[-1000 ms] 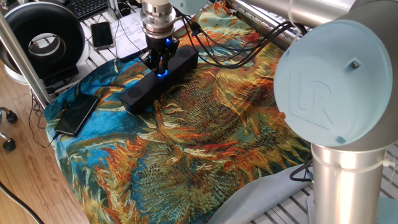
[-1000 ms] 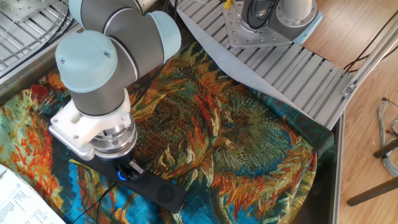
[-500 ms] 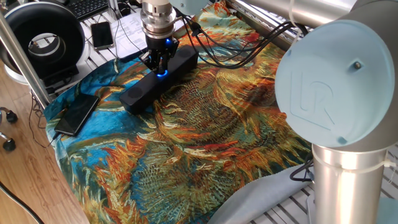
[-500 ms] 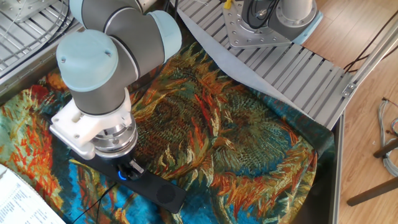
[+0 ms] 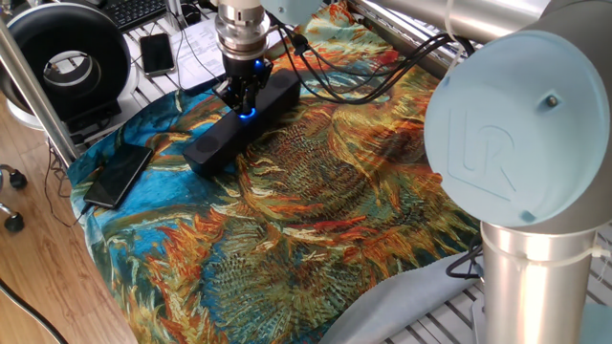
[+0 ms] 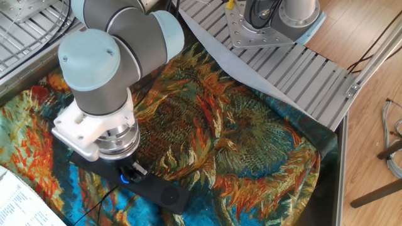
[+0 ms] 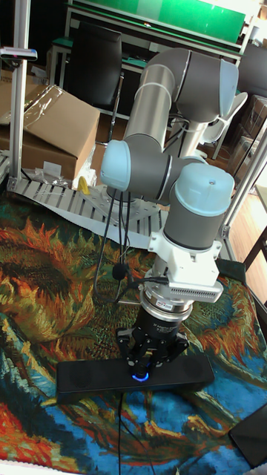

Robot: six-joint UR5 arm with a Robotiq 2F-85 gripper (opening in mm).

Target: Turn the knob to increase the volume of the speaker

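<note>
The speaker (image 5: pixel 215 143) is a long black bar lying on the sunflower cloth, also seen in the other fixed view (image 6: pixel 164 194) and the tall view (image 7: pixel 81 377). Its knob (image 5: pixel 248 113) glows blue near the bar's middle, and the glow also shows in the other two views (image 6: pixel 124 179) (image 7: pixel 140 377). My gripper (image 5: pixel 246 102) points straight down with its fingers closed around the knob. The wrist hides most of the knob in the other fixed view, where the gripper (image 6: pixel 129 172) sits right above the glow. In the tall view the gripper (image 7: pixel 142 365) stands on the bar's middle.
A flat black phone (image 5: pixel 119 175) lies on the cloth's left edge; a second phone (image 5: pixel 157 53) and a big ring-shaped device (image 5: pixel 67 57) are behind. Black cables (image 5: pixel 354 81) trail right of the speaker. The arm's elbow and upper arm fill the near right. A roller rack (image 6: pixel 295 63) borders the cloth.
The wrist has turned a little on the knob, and the speaker's far end has shifted slightly. The gripper stays on the knob.
</note>
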